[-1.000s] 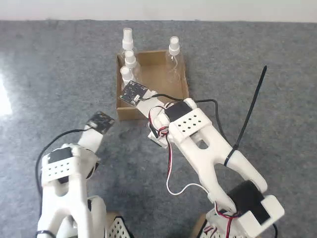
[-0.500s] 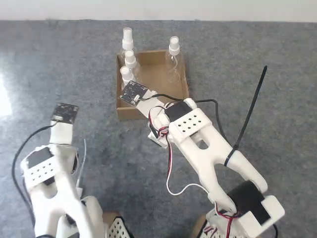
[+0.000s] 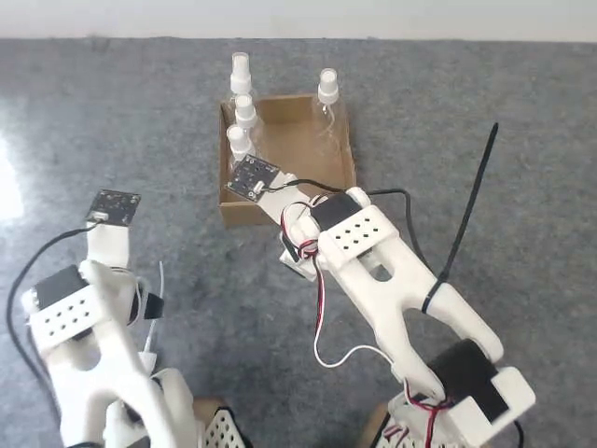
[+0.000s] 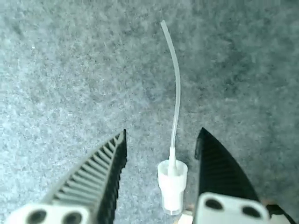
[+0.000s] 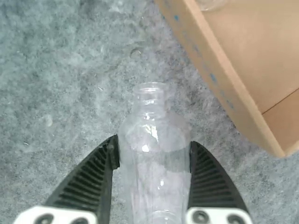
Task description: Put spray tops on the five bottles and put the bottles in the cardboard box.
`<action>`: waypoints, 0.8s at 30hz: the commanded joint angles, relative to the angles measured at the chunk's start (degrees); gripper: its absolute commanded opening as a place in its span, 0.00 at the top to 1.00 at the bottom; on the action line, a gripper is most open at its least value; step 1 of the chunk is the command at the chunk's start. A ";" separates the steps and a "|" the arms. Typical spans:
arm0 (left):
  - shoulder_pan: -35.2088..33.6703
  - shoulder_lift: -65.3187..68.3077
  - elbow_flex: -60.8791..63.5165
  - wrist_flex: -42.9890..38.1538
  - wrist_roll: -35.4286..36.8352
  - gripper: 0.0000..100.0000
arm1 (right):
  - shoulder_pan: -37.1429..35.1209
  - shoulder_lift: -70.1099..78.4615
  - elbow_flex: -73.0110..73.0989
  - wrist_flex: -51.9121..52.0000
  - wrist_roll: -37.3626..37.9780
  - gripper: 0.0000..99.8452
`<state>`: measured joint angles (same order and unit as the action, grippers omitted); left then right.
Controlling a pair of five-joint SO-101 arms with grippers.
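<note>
- My left gripper: fingers spread wide, gripping nothing, low over the grey carpet.
- The spray top sits between them, nearer one finger. Its dip tube points away from me. Contact with that finger: cannot tell.
- My right gripper: fingers pinch the body of a bottle, neck open, no top on it.
- That bottle is just beside the cardboard box, outside its wall.
- Four topped bottles stand at the box: three along one side, one at the opposite far corner.

High view looks down on the table; close wrist views face it, right sharing the box
</note>
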<state>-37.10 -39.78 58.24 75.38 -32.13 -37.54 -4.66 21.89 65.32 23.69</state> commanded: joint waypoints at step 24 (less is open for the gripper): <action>4.92 4.13 8.40 -10.02 4.22 0.85 | 0.84 -3.12 -0.26 -1.10 -0.18 0.91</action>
<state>-32.53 -39.60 67.65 67.30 -30.99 -37.54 -4.66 21.89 65.32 23.69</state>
